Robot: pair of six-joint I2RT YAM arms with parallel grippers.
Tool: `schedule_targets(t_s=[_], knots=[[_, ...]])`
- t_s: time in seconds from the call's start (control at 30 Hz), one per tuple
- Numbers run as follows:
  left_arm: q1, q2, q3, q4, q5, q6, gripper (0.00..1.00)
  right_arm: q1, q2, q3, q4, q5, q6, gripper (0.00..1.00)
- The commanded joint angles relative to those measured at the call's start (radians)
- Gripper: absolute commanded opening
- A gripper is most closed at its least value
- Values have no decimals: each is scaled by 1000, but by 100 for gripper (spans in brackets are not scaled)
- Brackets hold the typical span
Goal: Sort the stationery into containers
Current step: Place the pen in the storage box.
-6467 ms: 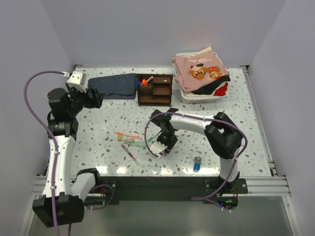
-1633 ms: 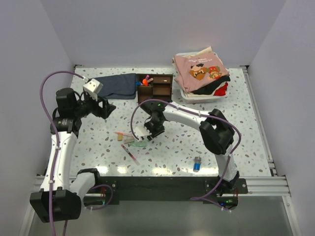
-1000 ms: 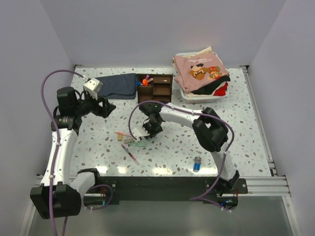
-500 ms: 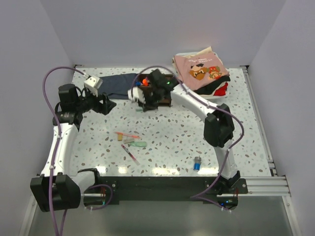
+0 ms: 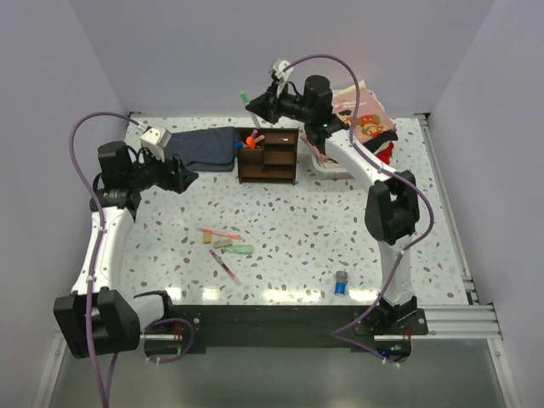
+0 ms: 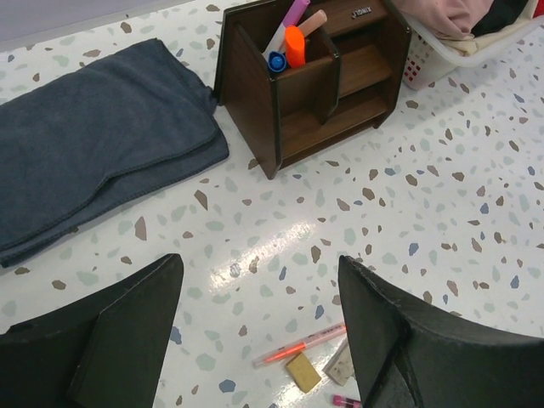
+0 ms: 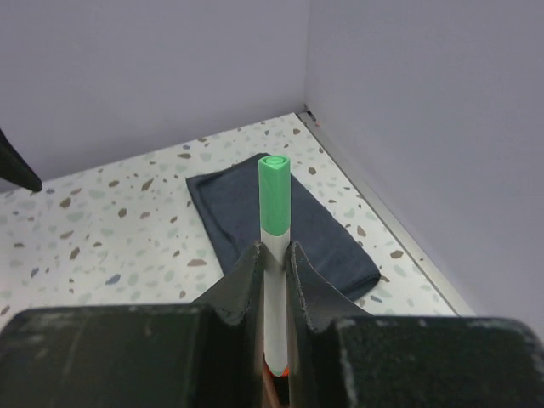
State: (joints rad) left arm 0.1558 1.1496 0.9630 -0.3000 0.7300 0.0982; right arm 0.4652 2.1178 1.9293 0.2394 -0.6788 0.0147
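Observation:
My right gripper (image 5: 257, 104) is shut on a white pen with a green cap (image 5: 245, 98), held high above the left back of the dark brown organiser (image 5: 269, 155). In the right wrist view the pen (image 7: 274, 200) stands upright between the fingers (image 7: 245, 276). The organiser's tall left compartment (image 6: 293, 47) holds purple, orange and blue-capped markers. My left gripper (image 5: 183, 177) is open and empty, left of the organiser, above the table (image 6: 259, 263). An orange pen (image 5: 219, 232), tan eraser (image 5: 210, 240), pale eraser (image 5: 223, 243), green item (image 5: 241, 249), red pen (image 5: 224, 268) and blue-capped bottle (image 5: 340, 283) lie on the table.
A dark blue folded cloth (image 5: 200, 146) lies left of the organiser, also in the right wrist view (image 7: 229, 204). A white bin with pink clothes (image 5: 350, 119) stands at the back right. Walls close the back and both sides.
My right gripper left the items in the middle of the table with the green-capped pen, went to the organiser, and has now risen high above it. My left arm shifted only slightly.

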Motion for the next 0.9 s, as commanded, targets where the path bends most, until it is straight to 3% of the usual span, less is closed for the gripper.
schedule_targets(t_s=[0.0, 0.6, 0.87], knots=[[34, 9, 37, 35, 25, -28, 78, 13, 80, 71, 230, 65, 166, 0], [60, 102, 66, -11, 32, -3, 78, 26, 318, 194, 380, 73, 186, 0], [62, 121, 63, 2, 25, 3, 78, 27, 301, 93, 409, 41, 119, 0]])
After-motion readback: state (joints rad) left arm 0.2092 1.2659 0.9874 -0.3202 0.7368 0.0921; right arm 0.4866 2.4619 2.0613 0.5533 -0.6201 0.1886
